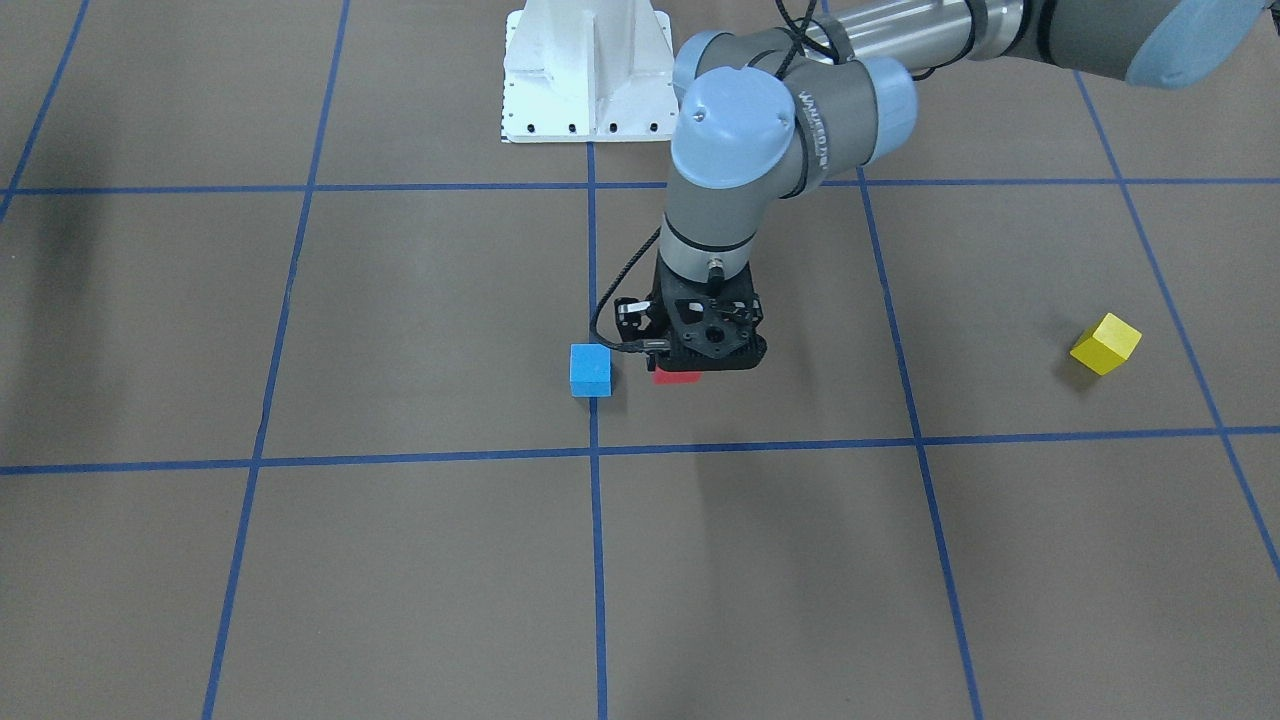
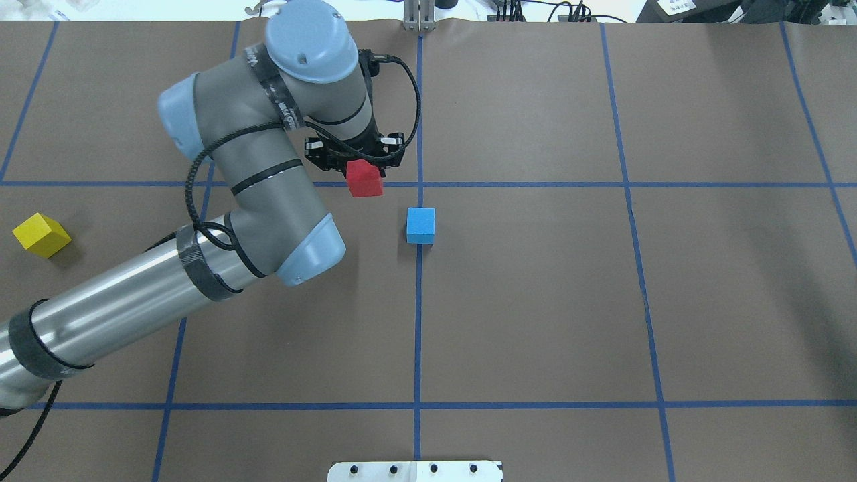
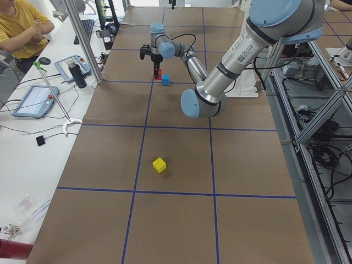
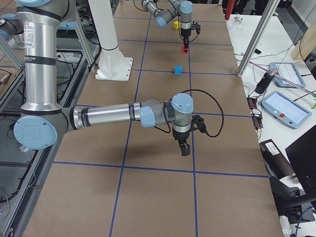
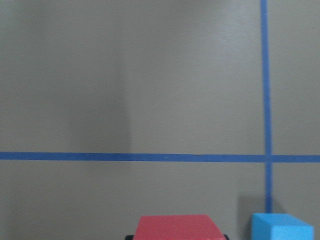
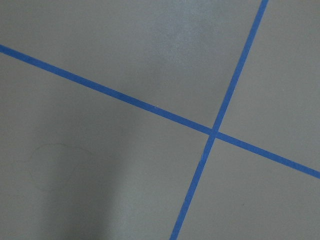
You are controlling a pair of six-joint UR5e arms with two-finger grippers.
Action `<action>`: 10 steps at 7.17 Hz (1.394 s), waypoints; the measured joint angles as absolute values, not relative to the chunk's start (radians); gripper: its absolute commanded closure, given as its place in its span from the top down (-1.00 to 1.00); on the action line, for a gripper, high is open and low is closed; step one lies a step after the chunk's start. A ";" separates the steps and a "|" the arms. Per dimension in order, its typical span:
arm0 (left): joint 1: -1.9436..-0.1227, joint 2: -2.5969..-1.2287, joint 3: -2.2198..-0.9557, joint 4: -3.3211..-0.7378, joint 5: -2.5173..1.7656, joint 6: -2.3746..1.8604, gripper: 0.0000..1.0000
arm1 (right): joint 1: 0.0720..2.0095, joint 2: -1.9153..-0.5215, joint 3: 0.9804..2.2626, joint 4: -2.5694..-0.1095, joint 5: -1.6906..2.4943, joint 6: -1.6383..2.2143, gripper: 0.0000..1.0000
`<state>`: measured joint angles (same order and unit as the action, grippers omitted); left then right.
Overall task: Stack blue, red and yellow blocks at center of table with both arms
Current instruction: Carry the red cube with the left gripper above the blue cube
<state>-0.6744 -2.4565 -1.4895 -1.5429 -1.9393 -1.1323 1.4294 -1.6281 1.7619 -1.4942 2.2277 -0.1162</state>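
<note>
Left gripper (image 2: 365, 167): points straight down and is clenched on the red block (image 2: 365, 181), with a finger on each of two opposite sides.
Red block: sits in the left gripper, near the middle of the table (image 2: 535, 301) and just beside a crossing of tape lines (image 2: 418, 335). It hangs well clear of the surface.
Blue block (image 2: 420, 225): lies flat on the table on the centre tape line, near the red block with a small gap between them. Nothing is on top of it.
Yellow block (image 2: 41, 235): stands alone on the table, far out on the robot's left. It is well apart from the other two and turned at an angle to the grid.
Left arm (image 2: 134, 301): reaches from the left side across to the table's middle, wrist vertical over the red block.
Right arm (image 4: 123, 114): stretches low over the table, well apart from the blocks.
Right gripper (image 4: 185, 148): points down near a tape line; whether it is released or clenched cannot be told. Its wrist view shows only bare table and a tape crossing.
Pedestal (image 1: 587, 70): white, at the table's edge behind the blocks.
</note>
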 measured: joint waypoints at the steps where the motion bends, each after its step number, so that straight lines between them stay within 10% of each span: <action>1: -0.636 -2.488 -1.460 -1.546 -1.912 -1.146 -1.00 | 1.432 -1.631 1.761 -1.494 2.227 -0.116 1.00; 10: -0.555 -2.563 -1.311 -1.625 -1.852 -1.122 -1.00 | 1.433 -1.632 1.761 -1.494 2.226 -0.106 1.00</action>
<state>-0.5554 -2.5628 -1.3111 -1.6255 -1.8515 -1.1216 1.4327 -1.6315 1.7610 -1.4941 2.2256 -0.1055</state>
